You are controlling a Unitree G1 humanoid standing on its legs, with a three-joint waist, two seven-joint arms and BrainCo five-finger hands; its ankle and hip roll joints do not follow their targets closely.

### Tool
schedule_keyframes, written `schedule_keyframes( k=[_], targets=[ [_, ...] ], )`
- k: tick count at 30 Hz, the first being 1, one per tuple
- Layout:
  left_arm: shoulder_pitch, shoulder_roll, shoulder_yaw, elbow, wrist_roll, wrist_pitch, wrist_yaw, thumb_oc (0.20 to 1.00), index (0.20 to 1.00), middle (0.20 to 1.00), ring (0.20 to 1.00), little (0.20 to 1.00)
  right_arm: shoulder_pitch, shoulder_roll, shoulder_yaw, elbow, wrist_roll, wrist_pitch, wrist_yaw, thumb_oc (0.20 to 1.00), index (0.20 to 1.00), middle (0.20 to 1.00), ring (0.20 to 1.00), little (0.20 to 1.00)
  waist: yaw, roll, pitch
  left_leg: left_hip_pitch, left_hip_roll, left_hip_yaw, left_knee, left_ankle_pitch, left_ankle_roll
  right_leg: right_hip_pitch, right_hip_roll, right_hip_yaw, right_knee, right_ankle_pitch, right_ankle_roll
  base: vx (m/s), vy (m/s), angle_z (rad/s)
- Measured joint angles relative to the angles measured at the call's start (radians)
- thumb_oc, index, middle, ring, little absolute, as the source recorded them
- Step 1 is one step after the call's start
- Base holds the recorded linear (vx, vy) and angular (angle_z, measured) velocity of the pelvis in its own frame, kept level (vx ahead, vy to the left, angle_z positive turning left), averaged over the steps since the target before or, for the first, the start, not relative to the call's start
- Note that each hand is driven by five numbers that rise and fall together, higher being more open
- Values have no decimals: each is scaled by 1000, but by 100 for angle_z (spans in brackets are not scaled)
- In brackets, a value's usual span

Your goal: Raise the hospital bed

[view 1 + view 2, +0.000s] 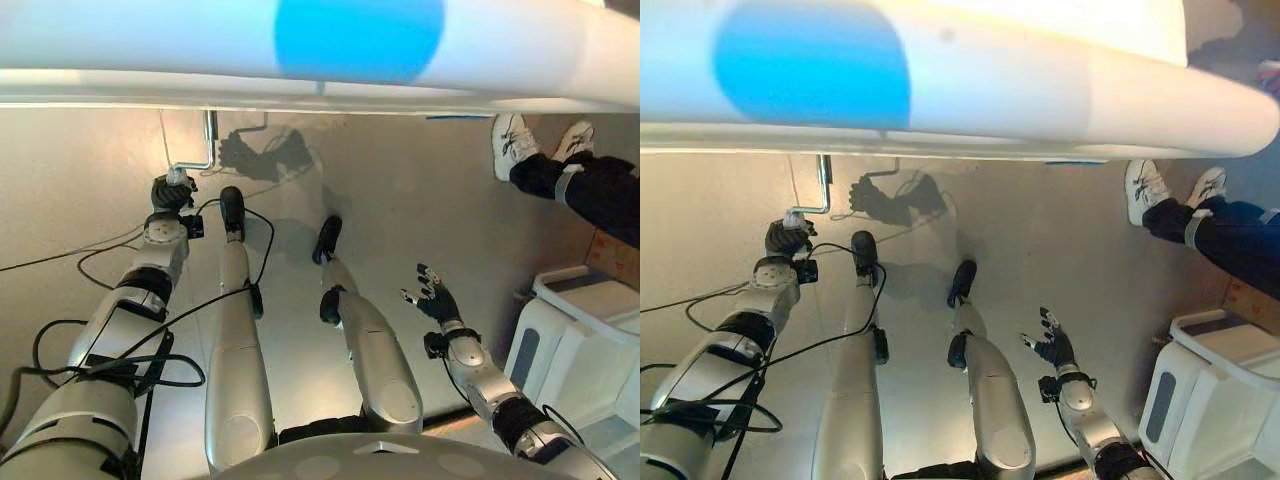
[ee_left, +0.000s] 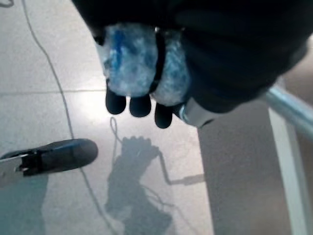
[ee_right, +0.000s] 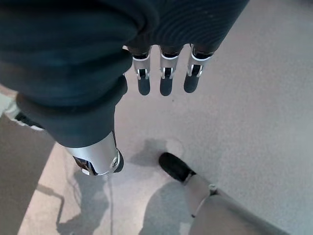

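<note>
The hospital bed's white edge (image 1: 150,50) with a blue patch runs across the top of the eye views. Below it a bent silver crank rod (image 1: 208,148) hangs down over the floor. Its pale grip (image 2: 132,63) sits inside my left hand (image 1: 172,192), whose fingers (image 2: 139,105) are curled round it. The rod (image 2: 288,105) also passes beside that hand in the left wrist view. My right hand (image 1: 436,299) hovers low over the floor to the right, open, fingers (image 3: 164,83) straight and holding nothing.
A person's legs in dark trousers and white shoes (image 1: 512,143) stand at the upper right. A white boxy unit (image 1: 575,340) sits on the floor at the right. A thin cable (image 1: 60,258) runs across the grey floor on the left.
</note>
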Motion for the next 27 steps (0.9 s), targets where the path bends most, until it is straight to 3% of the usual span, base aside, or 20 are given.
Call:
schedule_keyframes(
  k=[14,27],
  targets=[
    [-73,-44,-7,52,0,17,53,200,200,200,200,200,-8,-20,12,-71,0,-28,-31,1000,1000,1000,1000,1000,-47,5,4,-62,3,81,-11,12,13,-180,-23,101,93,6,8,-5,-38,-18],
    [-91,-94,31,46,-9,-1,117,200,200,200,200,200,-18,-32,29,-86,-4,-34,-34,1000,1000,1000,1000,1000,-88,7,4,-73,-10,190,-11,14,17,-350,-44,217,252,0,9,-1,-36,-19]
  ],
)
